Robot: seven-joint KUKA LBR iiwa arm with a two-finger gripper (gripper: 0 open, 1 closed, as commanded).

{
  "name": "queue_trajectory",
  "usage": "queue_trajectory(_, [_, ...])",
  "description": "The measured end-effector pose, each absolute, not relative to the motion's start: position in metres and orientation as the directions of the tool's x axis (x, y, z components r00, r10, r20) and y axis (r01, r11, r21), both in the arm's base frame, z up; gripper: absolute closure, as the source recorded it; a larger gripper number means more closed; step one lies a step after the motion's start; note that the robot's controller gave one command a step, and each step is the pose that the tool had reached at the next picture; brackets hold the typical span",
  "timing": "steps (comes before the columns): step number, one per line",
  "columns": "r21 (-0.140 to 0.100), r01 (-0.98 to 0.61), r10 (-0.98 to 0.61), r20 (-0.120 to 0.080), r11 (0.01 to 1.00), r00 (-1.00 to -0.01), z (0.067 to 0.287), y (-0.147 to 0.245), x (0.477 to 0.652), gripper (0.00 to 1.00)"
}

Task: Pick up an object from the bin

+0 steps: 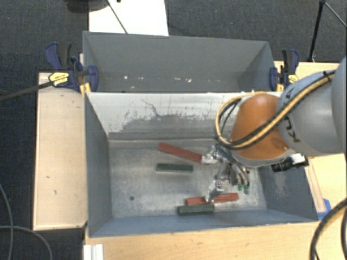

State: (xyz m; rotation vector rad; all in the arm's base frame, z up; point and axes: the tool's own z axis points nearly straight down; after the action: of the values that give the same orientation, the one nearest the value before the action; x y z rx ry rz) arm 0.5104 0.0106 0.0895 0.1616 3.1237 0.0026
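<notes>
Where tool (216,190) hangs: flat red stick (230,197), bin (135,196) front.

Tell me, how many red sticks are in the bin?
2. The slanted red stick lies in the middle of the bin; the front red stick lies by the near wall, under the pincer. The arm may hide more.

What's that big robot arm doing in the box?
The robot's tool is down in the grey bin, just over a red stick near the front wall, with a dark green stick beside it. A second red stick and a second green stick lie nearer the middle. Nothing looks picked up yet.
</notes>
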Motion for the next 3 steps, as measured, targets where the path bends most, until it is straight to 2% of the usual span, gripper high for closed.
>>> queue_trajectory(1, [0.002,0.103,0.103,-0.013,0.995,-0.995,0.089,0.011,0.510,0.00])
queue_trajectory(2, [-0.003,0.025,0.025,-0.011,1.000,-1.000,0.089,0.030,0.501,0.00])
queue_trajectory(3, [0.001,0.018,0.018,0.003,1.000,-1.000,0.088,0.058,0.530,0.00])
